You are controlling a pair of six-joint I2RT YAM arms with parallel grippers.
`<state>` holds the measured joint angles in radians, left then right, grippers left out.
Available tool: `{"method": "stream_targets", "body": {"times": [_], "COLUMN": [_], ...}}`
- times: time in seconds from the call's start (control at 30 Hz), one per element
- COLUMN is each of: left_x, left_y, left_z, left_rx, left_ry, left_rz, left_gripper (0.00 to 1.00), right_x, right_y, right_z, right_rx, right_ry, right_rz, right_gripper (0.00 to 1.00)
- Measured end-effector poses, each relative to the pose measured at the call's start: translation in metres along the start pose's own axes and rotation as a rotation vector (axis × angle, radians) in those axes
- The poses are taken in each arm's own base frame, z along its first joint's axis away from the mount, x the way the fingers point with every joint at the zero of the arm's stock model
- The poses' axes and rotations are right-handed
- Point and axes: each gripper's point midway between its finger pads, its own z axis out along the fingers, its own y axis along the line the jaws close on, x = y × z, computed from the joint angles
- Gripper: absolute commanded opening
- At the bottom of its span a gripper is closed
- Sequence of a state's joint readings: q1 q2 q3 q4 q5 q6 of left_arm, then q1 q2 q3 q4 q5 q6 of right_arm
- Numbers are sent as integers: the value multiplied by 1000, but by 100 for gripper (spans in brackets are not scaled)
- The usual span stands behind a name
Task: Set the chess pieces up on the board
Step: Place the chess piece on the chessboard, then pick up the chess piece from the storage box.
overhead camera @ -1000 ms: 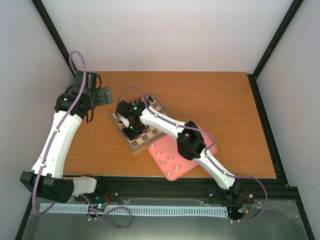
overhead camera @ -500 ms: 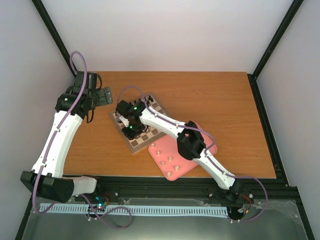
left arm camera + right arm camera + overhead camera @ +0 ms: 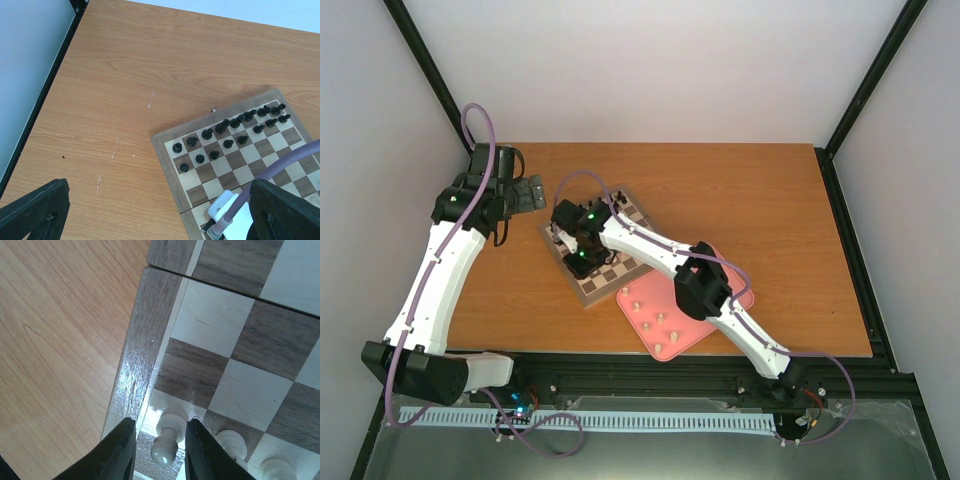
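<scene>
The wooden chessboard (image 3: 604, 284) lies left of centre, with black pieces (image 3: 227, 125) along its far side. My right gripper (image 3: 572, 243) is low over the board's left edge. In the right wrist view its jaws (image 3: 159, 450) stand open around a cream pawn (image 3: 167, 435) that stands on a light edge square. There is a gap on the left, and the right finger is close to the pawn's base. Two more cream pieces (image 3: 231, 442) stand beside it. Several cream pieces (image 3: 660, 318) lie on the pink tray (image 3: 638, 340). My left gripper (image 3: 530, 192) is open and empty over bare table (image 3: 160, 212).
The pink tray lies at the board's near right corner, under the right arm. The right arm's white link and purple cable (image 3: 232, 215) cross the board. Black frame posts stand at the table's left edge (image 3: 45, 95) and corners.
</scene>
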<state>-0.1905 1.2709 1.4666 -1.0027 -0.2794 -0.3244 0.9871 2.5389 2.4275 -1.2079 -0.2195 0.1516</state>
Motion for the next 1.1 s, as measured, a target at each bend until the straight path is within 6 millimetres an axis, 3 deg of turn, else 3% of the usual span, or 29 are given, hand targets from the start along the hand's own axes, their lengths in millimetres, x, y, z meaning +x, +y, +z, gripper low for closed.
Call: {"method": "stream_targets", "body": {"times": [0.2, 0.4, 0.57, 0.7, 0.77, 0.83, 0.97, 1.1], "left_x": [0, 0, 0, 1, 2, 3, 4, 6], "left_y": [0, -1, -1, -2, -3, -4, -6, -7], "left_z": [0, 0, 0, 0, 0, 1, 3, 5], "left_rx": [1, 3, 3, 9, 17, 22, 29, 34], "left_ry": [0, 2, 2, 4, 8, 13, 21, 30], "left_rz": [0, 0, 0, 0, 1, 1, 3, 5], "left_gripper": [100, 100, 100, 100, 100, 100, 100, 100], "right_x": [-9, -23, -27, 0, 28, 41, 93, 129], "right_y": [5, 7, -4, -32, -52, -59, -69, -73], "right_z": [-20, -65, -107, -137, -150, -153, -145, -130], "right_rx": [-1, 36, 115, 207, 256, 272, 299, 303], "right_ry": [-50, -154, -231, -223, -186, -172, -81, 0], "right_rz": [-11, -17, 13, 66, 105, 122, 159, 188], "right_gripper": [35, 45, 48, 52, 55, 57, 57, 56]}}
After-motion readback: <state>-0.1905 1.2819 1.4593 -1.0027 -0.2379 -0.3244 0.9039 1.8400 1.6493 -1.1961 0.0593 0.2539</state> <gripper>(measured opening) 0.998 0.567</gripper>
